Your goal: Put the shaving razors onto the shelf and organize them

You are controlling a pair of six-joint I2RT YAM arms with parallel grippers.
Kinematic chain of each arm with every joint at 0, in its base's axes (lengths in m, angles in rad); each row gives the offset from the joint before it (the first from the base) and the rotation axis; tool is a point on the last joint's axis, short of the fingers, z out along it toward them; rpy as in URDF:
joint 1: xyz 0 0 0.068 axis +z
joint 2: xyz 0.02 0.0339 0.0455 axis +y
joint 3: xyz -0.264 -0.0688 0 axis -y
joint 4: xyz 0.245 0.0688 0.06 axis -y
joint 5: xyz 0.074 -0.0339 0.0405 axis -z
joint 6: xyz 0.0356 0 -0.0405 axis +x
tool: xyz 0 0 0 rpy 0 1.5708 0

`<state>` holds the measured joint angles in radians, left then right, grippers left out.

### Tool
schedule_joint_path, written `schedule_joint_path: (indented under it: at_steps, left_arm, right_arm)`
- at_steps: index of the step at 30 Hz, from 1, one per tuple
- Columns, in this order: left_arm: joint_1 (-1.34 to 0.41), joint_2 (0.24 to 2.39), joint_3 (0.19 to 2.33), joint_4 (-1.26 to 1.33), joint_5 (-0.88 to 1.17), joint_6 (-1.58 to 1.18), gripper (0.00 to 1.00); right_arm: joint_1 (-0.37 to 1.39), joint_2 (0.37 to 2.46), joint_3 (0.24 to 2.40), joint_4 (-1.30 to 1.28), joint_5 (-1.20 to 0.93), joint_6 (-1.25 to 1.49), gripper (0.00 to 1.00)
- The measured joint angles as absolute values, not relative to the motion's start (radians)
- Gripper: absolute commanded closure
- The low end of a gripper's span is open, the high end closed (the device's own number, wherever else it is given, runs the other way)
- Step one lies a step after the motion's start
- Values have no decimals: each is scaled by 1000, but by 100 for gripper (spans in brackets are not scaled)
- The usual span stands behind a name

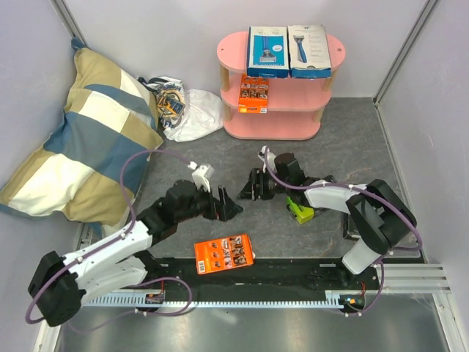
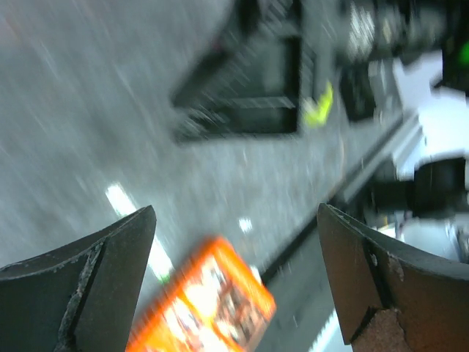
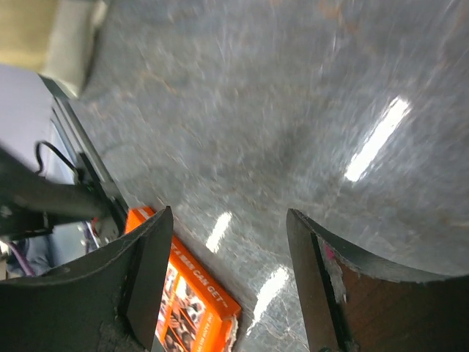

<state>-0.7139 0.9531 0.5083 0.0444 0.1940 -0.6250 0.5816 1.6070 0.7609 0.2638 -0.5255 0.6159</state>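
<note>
Shelf: pink oval boards on pale wooden posts (image 1: 281, 110) were seen at the grey speckled table's (image 1: 352, 147) far edge.
Top board: a blue box (image 1: 267, 51) and a white box (image 1: 308, 50) were laid side by side.
Middle board: one flat orange card (image 1: 253, 94) was held.
Near edge: a second card (image 1: 224, 254) was laid flat; "GET" was read in the right wrist view only.
Lime box (image 1: 300, 211): found beside the right arm.
Left gripper (image 1: 227, 205): spread wide, nothing gripped.
Right gripper (image 3: 229, 216): parted, nothing gripped.

Blk/wht arms (image 1: 102, 258) — purple cables (image 1: 122, 176)
</note>
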Motion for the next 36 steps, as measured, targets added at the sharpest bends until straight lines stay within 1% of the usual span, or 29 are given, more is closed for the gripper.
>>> schedule_joint_path:
  at_steps: [2, 5, 8, 9, 11, 13, 14, 18, 22, 26, 31, 36]
  left_arm:
    - [-799, 921, 501, -23, 157, -661, 6]
    - [-958, 897, 502, -109, 83, -723, 16]
    - [-1122, 901, 509, -186, -6, -800, 24]
    - [-1168, 906, 509, -204, -30, -826, 29]
    - [-1273, 925, 509, -233, -97, -892, 34]
    - [-1374, 958, 510, -262, -159, -956, 44]
    - [-1419, 978, 511, -274, -183, -991, 47]
    - [-1563, 1082, 520, -319, -252, -1108, 48]
    - [-1634, 1172, 527, -367, -291, -1225, 49]
    - [-1647, 1171, 505, -400, -341, -1344, 49]
    - [-1646, 1105, 467, -491, -410, -1496, 49]
    - [-1591, 1035, 429, -548, -451, -1598, 49]
  right_arm:
    - [607, 1632, 749, 265, -524, 612, 29]
    - [635, 1666, 743, 270, -524, 608, 29]
    - [655, 1694, 743, 279, -526, 608, 29]
    - [661, 1704, 743, 282, -528, 608, 30]
    - [667, 1719, 743, 286, -532, 608, 30]
    - [673, 1732, 743, 290, -541, 608, 30]
    - [676, 1737, 743, 294, -546, 608, 30]
    - [691, 1746, 746, 301, -563, 605, 30]
    - [717, 1758, 754, 307, -575, 601, 30]
    - [746, 1771, 755, 329, -589, 601, 31]
    - [776, 1788, 754, 361, -609, 605, 32]
    - [781, 1797, 741, 402, -621, 615, 33]
